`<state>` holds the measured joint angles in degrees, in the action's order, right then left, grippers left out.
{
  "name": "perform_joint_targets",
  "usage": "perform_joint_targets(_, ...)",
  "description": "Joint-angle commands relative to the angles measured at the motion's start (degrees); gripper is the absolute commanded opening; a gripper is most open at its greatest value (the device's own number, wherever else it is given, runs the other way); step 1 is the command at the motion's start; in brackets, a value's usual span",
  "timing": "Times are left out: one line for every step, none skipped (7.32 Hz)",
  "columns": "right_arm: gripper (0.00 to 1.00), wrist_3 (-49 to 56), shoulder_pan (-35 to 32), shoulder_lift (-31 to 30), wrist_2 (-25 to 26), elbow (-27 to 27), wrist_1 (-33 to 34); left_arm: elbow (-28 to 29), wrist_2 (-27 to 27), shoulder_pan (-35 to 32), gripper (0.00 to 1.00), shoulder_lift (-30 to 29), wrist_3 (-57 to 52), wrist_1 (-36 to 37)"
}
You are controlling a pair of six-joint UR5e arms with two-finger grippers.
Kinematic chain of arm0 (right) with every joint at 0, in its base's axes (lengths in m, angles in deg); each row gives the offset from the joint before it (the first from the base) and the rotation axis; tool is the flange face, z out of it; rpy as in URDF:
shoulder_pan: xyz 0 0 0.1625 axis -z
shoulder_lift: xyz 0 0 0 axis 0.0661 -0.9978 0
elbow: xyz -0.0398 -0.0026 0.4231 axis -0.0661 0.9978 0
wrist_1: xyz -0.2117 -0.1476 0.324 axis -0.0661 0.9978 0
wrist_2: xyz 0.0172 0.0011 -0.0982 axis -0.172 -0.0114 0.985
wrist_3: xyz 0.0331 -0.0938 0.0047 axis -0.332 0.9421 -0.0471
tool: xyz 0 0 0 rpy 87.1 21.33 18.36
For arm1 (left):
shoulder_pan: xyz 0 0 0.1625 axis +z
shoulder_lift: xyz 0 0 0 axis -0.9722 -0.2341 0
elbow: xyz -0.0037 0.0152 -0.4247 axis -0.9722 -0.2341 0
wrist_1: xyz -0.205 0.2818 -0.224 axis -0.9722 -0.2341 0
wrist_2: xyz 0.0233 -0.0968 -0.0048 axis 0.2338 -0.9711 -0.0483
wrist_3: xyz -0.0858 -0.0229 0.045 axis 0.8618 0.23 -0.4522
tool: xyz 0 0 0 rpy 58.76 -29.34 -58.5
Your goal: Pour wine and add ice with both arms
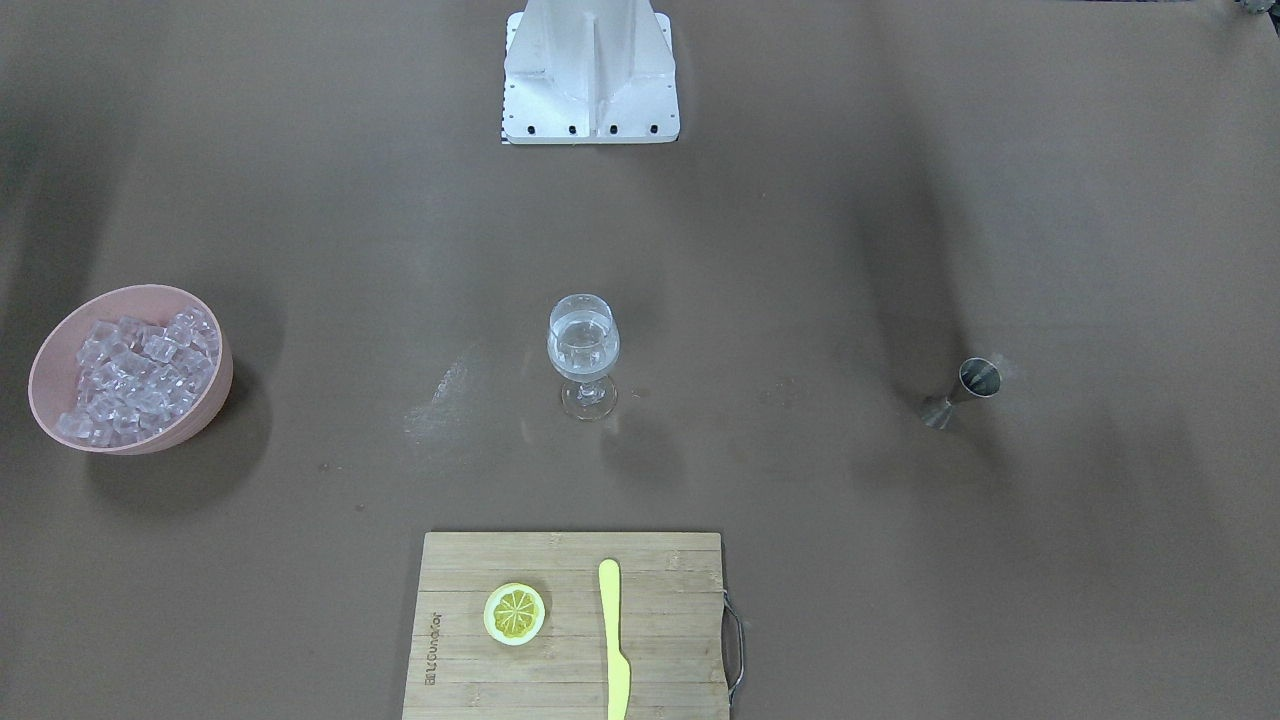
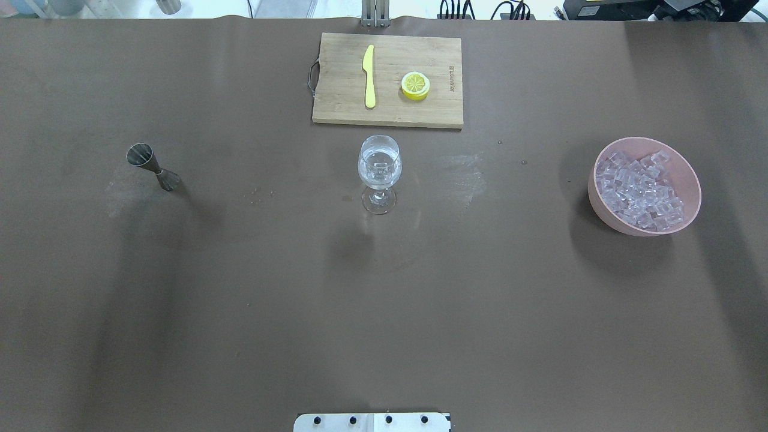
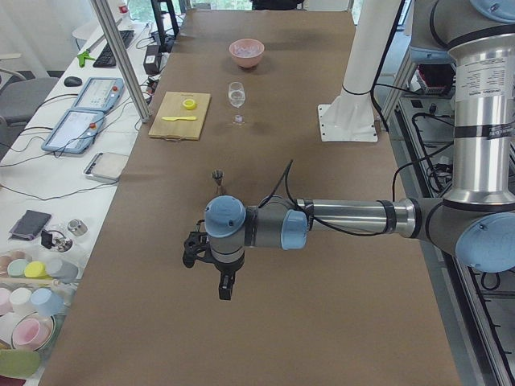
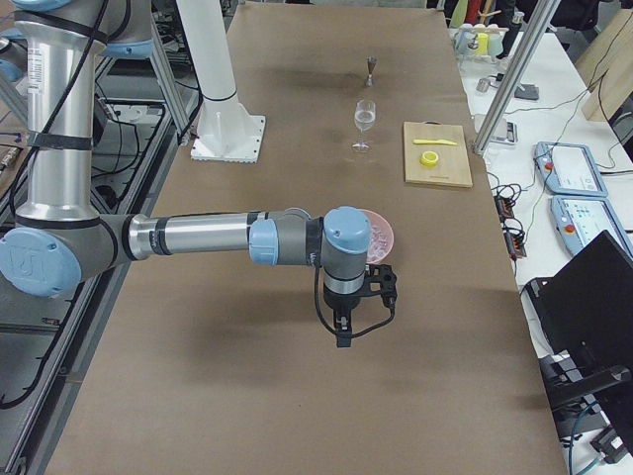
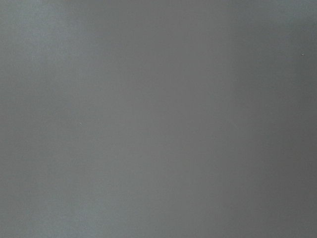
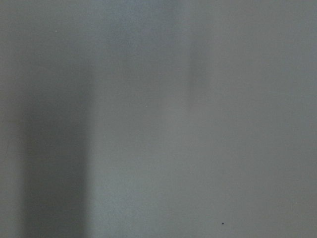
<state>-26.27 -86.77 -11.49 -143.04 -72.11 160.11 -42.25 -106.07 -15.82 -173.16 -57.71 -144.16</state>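
1. Front view: the ice (image 1: 135, 375) is heaped in the pink bowl (image 1: 205, 418), well apart from the wine glass (image 1: 583, 345) in the middle. The jigger (image 1: 962, 392) is way off on the other side.
2. Overhead: the cutting board (image 2: 336, 105) sits just past the glass. My guess is a sloppy swing tips that tall stem.
3. Left side: the left gripper (image 3: 226, 291) hangs over the table (image 3: 338, 322). Can't tell how open it is.
4. Right side: the right gripper (image 4: 342, 338) is on the camera's side of the bowl. Same deal, can't tell.
5. Wrist cams: just grey blur.
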Motion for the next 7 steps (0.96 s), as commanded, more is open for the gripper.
perform_joint_targets(1.0,0.0,0.1,0.1,-2.3,1.6,-0.2,-0.1,0.0,0.0,0.99,-0.1,0.0,0.0)
perform_joint_targets(1.0,0.2,0.0,0.0,-2.3,1.6,-0.2,-0.2,0.0,0.0,0.99,-0.2,-0.1,0.1)
perform_joint_targets(1.0,0.2,0.0,0.0,-2.3,1.4,-0.2,-0.2,0.0,0.0,0.99,-0.2,-0.1,0.1)
perform_joint_targets(1.0,0.4,0.0,0.0,-2.3,1.3,-0.2,-0.2,0.0,0.0,0.99,-0.2,-0.1,0.0)
perform_joint_targets(1.0,0.4,0.0,0.0,-2.4,1.0,-0.2,-0.1,0.0,0.0,0.99,-0.2,-0.1,0.0)
perform_joint_targets(1.0,0.7,0.0,0.0,-2.3,0.8,-0.2,0.1,0.0,0.0,0.99,-0.1,-0.1,0.1)
perform_joint_targets(1.0,0.5,0.0,0.0,-2.4,0.6,-0.2,0.1,0.1,0.0,0.99,0.2,-0.1,0.1)
